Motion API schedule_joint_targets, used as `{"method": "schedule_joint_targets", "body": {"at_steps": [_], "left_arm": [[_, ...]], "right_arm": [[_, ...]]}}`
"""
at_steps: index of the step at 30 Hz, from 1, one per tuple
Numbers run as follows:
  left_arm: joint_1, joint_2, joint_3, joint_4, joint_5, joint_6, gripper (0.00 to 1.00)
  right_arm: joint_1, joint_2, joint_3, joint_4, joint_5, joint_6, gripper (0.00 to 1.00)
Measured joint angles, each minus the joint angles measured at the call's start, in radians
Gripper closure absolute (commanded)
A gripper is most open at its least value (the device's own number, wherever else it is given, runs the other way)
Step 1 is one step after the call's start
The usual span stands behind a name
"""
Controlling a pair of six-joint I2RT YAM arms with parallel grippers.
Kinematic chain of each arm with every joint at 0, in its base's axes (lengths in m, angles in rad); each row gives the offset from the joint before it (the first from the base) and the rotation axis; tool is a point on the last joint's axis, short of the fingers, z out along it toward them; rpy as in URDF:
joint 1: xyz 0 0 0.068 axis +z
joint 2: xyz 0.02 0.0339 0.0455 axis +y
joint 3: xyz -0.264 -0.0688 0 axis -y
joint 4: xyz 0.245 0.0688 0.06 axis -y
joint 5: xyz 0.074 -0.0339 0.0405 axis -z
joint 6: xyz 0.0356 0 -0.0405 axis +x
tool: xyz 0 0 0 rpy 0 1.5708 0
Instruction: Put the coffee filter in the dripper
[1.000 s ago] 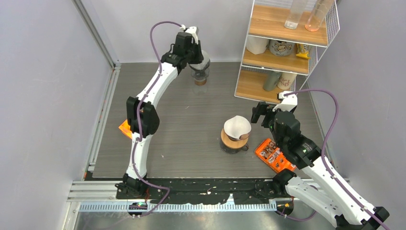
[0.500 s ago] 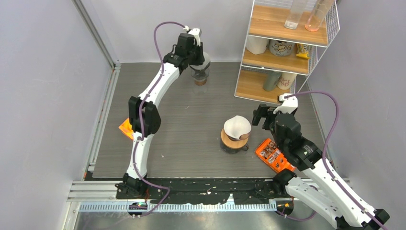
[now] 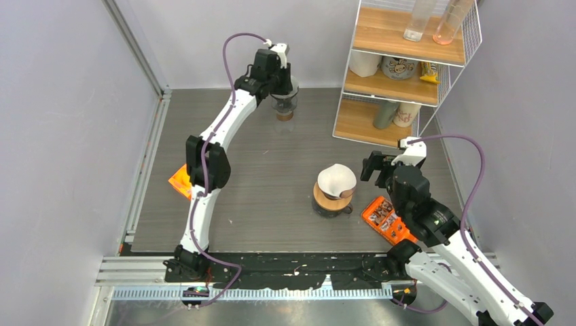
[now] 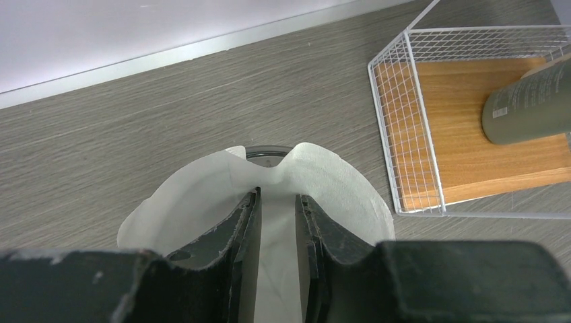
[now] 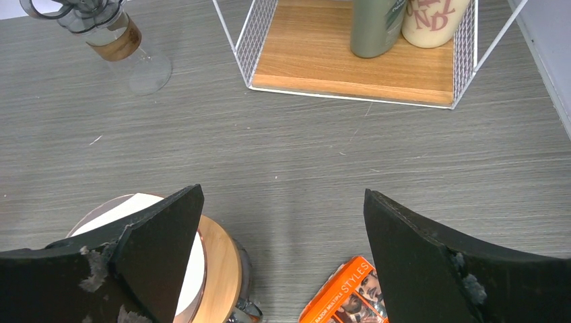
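Note:
At the far back of the table a white coffee filter (image 4: 337,182) sits spread open in a glass dripper (image 3: 284,103); only a dark arc of the dripper's rim (image 4: 266,152) shows behind the paper. My left gripper (image 4: 278,195) points down into the filter. Its jaws stand a narrow gap apart, with the paper's inner wall showing between them and nothing clamped. From above, the left gripper (image 3: 280,80) hides most of that filter. My right gripper (image 5: 283,194) hangs wide open and empty beside a second dripper with a wooden collar (image 5: 215,269), which holds a white filter (image 3: 337,179).
A white wire shelf unit (image 3: 401,68) with wooden boards stands at the back right, holding a green bottle (image 5: 377,23) and a cream cup (image 5: 431,20) on its lowest board. An orange packet (image 3: 387,221) lies under my right arm. Another orange packet (image 3: 178,182) lies behind the left arm.
The left wrist has shifted slightly right over the back dripper and its jaws have eased apart a little. The right gripper has drawn back a little to the right of the centre dripper.

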Motion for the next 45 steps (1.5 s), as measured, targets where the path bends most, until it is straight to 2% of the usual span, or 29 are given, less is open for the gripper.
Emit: {"method": "schedule_joint_targets", "body": {"at_steps": [21,31,32,34,36,37,38,42,45], "left_arm": [[0.0,-0.01,-0.011,0.002,0.029,-0.005,0.68],[0.0,-0.069,-0.014,0.008,0.029,-0.004,0.56],[0.0,-0.076,-0.014,0.008,0.029,-0.004,0.54],[0.0,-0.09,-0.014,0.008,0.029,-0.003,0.41],[0.0,-0.108,-0.014,0.007,0.029,0.0,0.21],[0.0,-0.118,-0.015,0.006,0.031,-0.001,0.08],[0.0,-0.128,-0.016,0.007,0.032,0.005,0.01],[0.0,-0.223,-0.085,0.011,0.023,0.019,0.0],[0.0,-0.37,-0.22,0.035,0.0,0.034,0.0]], "right_arm": [[0.0,0.01,-0.002,0.001,0.003,-0.001,0.04],[0.0,0.01,-0.006,0.019,0.005,-0.001,0.05],[0.0,0.01,-0.006,0.021,0.005,-0.001,0.05],[0.0,0.01,-0.006,0.024,0.005,-0.001,0.04],[0.0,0.01,-0.006,0.027,0.006,-0.001,0.04],[0.0,0.011,-0.006,0.029,0.008,-0.001,0.05],[0.0,0.012,-0.006,0.031,0.01,0.0,0.04],[-0.003,0.027,-0.006,0.035,0.026,0.004,0.05],[-0.02,0.05,-0.006,0.036,0.045,0.019,0.05]]}}
